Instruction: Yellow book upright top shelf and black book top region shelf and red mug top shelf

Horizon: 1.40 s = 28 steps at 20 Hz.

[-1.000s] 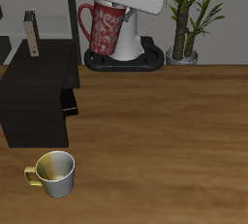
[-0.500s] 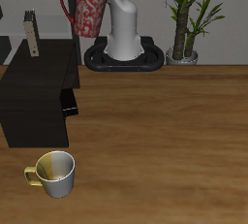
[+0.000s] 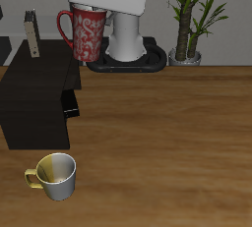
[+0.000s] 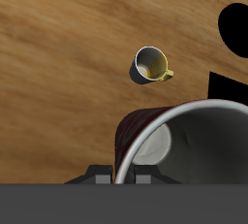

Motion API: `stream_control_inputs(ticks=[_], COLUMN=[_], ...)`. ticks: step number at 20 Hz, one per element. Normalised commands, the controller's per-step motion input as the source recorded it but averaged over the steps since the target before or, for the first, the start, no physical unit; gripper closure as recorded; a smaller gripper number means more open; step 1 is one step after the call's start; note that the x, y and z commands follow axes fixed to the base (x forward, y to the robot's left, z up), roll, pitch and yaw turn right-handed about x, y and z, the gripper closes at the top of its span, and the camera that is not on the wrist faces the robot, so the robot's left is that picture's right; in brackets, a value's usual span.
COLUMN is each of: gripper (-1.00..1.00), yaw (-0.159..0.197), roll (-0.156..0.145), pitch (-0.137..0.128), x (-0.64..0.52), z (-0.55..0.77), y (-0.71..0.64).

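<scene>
The red mug [image 3: 85, 34] hangs upright in the air with my gripper [image 3: 98, 11] shut on its rim, just above the shelf's [image 3: 34, 93] top edge on the side nearest the robot base. The wrist view looks down into the red mug's [image 4: 184, 141] grey inside. The yellow book [image 3: 32, 32] stands upright on the shelf top, farther along from the mug. The black book [image 3: 69, 101] shows as a dark block with a pale stripe at the shelf's side; whether it is inside or against the shelf I cannot tell.
A yellow mug [image 3: 54, 175] stands on the wooden table near the front edge, before the shelf, and appears in the upper middle of the wrist view as the yellow mug [image 4: 152, 64]. A potted plant [image 3: 189, 20] stands at the back beside the robot base [image 3: 126, 44].
The gripper carried the red mug from in front of the robot base up and across toward the shelf, then lowered it a little. The books and the yellow mug have not moved.
</scene>
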Motion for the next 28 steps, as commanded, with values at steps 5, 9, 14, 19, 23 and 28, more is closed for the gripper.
stream_control_inputs(ticks=[5, 9, 14, 19, 23, 28], gripper=[1.00, 1.00, 1.00, 1.00, 1.00, 1.00], yaw=[0.004, -0.113, -0.060, -0.013, 0.000, 0.001], roll=[0.105, 0.125, 0.134, -0.002, -0.020, -0.017], pitch=[0.021, 0.112, 0.175, 0.007, 0.101, -0.047], x=[0.48, 0.19, 0.10, 0.00, 0.10, -0.11], z=[0.21, 0.02, -0.29, -0.07, -0.24, 0.06], y=[-0.03, -0.12, 0.04, -0.15, -0.26, -0.17])
